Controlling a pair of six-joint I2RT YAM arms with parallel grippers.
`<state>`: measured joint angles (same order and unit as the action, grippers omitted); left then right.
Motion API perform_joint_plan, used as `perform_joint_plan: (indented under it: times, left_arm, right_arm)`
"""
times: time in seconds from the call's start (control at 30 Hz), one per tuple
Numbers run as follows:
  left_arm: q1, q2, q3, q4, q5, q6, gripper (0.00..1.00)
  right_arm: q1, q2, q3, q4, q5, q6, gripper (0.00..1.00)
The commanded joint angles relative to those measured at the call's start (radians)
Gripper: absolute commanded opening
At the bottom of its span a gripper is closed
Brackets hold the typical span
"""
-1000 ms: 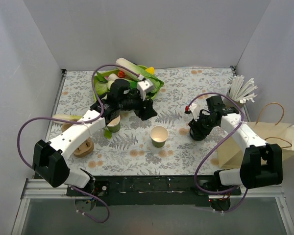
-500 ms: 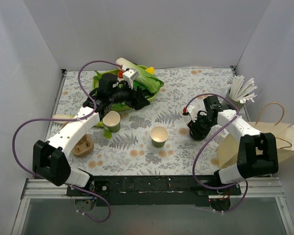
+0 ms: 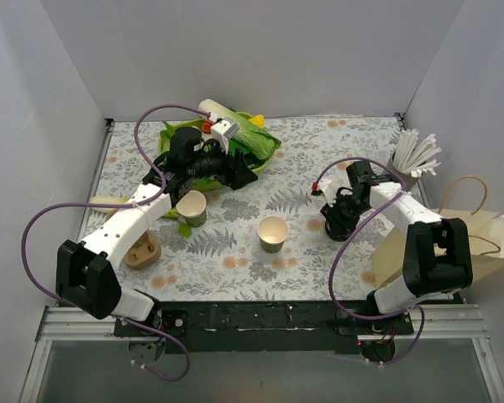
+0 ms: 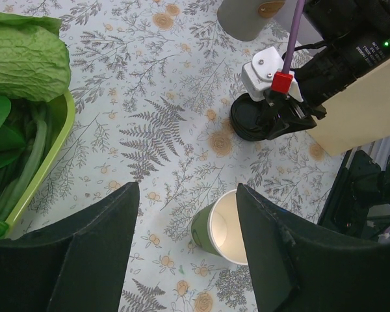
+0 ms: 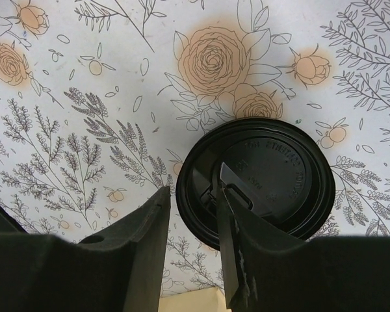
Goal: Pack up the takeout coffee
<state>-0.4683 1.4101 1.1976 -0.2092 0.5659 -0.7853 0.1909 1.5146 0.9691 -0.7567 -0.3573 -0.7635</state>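
Coffee lid [image 5: 257,179]: only wrist view shows right fingers [image 5: 143,253] straddling rim.

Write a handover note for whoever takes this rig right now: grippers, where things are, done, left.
Left gripper: open, empty, raised near the basket of greens.
Right gripper: open, down at the table, jaws astride the rim of the black lid, not clamped.
Things: centre cup and left cup, both green, upright, unlidded; paper bag at the table's right edge.
Done: nothing packed.
Left: grip the lid, fit it on a cup, bag that cup.
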Motion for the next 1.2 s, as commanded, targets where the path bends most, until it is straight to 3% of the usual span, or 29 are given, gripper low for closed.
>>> perform_joint_plan:
  times: [0.0, 0.33, 0.83, 1.17]
  left_arm:
    - [0.003, -0.043, -0.009, 0.007, 0.015, 0.008, 0.61]
    - [0.003, -0.045, -0.013, 0.014, 0.023, 0.004, 0.62]
    - [0.003, -0.049, -0.023, 0.016, 0.023, 0.008, 0.62]
    - [0.003, -0.046, -0.024, 0.021, 0.025, 0.009, 0.62]
  right_arm:
    - [0.012, -0.016, 0.034, -0.016, -0.017, -0.005, 0.42]
    - [0.035, -0.025, -0.003, 0.019, 0.027, 0.027, 0.43]
    - [0.051, -0.013, -0.003, 0.037, 0.043, 0.041, 0.37]
    - [0.068, -0.008, -0.015, 0.049, 0.066, 0.050, 0.40]
